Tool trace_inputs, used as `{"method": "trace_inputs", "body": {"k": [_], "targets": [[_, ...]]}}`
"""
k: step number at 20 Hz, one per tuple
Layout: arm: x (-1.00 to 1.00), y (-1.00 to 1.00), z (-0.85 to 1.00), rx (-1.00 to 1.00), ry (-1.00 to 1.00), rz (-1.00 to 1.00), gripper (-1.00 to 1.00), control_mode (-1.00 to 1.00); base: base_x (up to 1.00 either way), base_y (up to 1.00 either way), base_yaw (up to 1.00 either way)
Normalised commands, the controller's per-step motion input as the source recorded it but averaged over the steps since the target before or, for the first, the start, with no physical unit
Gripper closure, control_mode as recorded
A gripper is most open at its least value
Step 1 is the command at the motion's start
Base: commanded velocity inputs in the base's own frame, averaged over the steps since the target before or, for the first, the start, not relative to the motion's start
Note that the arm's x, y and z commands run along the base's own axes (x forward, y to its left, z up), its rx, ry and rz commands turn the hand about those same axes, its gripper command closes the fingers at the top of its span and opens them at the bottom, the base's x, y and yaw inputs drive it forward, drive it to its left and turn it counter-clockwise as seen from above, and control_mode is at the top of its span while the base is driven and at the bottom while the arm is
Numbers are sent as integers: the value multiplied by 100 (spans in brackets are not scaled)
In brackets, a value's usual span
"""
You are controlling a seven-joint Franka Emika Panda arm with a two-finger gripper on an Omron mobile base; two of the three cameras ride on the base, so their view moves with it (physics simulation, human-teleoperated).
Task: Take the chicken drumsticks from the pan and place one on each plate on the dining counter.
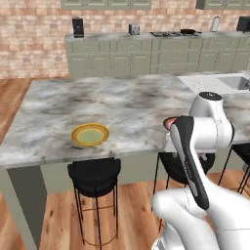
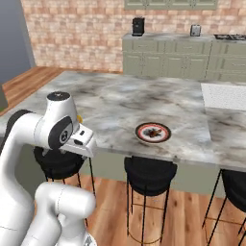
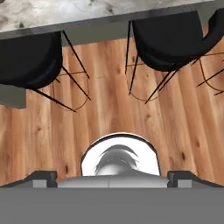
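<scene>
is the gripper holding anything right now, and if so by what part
Nothing is held. In the hand view the gripper has its jaws wide apart, with the wooden floor, black stools, the counter edge and the robot's own white base beyond them.

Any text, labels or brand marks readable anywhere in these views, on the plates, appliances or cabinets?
None. No readable text on the yellow plate, the red-rimmed plate, the marble counter or the stools.
Back-worktop appliances, such as the black one, are too small and blurred to show any marking.
</scene>
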Motion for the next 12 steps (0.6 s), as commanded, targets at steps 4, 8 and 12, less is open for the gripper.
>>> {"method": "trace_inputs", "body": {"k": [4, 8, 12], "targets": [[0, 0, 0, 0, 0, 0, -100, 100, -54, 97, 10], [0, 0, 0, 0, 0, 0, -100, 100, 0, 100, 7], [0, 0, 0, 0, 0, 0, -100, 100, 0, 100, 1]]}}
